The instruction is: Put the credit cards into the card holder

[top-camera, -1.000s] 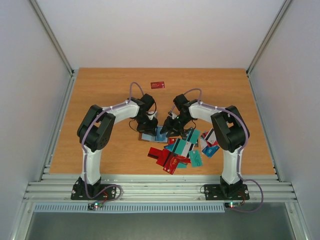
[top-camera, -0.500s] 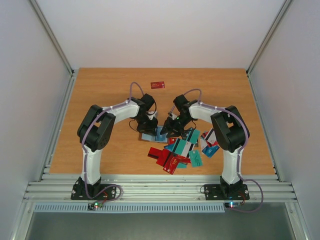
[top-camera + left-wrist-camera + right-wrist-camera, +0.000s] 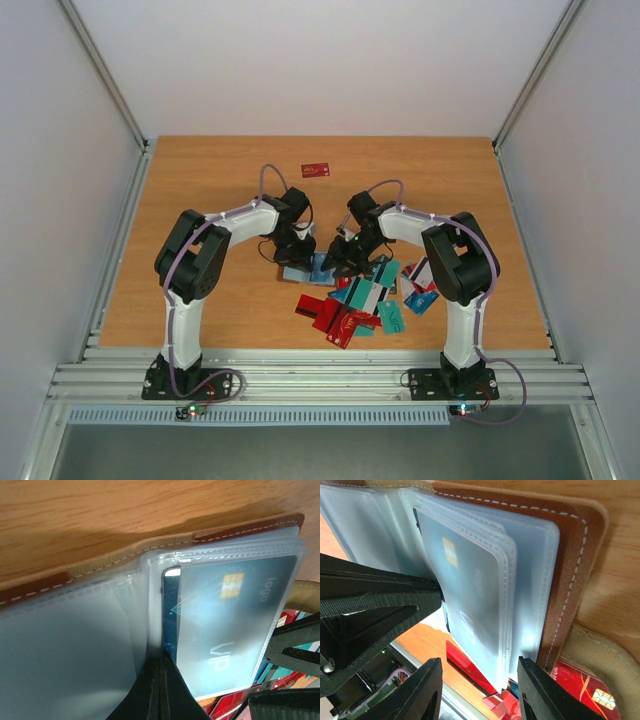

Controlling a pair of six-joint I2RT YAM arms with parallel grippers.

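Wooden table (image 3: 200,190); card holder (image 3: 90,625) open, credit card (image 3: 225,630) sleeved.

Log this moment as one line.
left gripper: shut at card holder fold | right gripper: open, astride sleeves | blue card: sleeved | loose cards: outside

Wood table (image 3: 200,180) with cards (image 3: 352,310), card holder (image 3: 575,555)

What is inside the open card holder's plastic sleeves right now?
One blue-grey card with a gold chip sits in a clear sleeve of the card holder, with its darker-looking edge uncovered. Sleeves stacked further back are covered.
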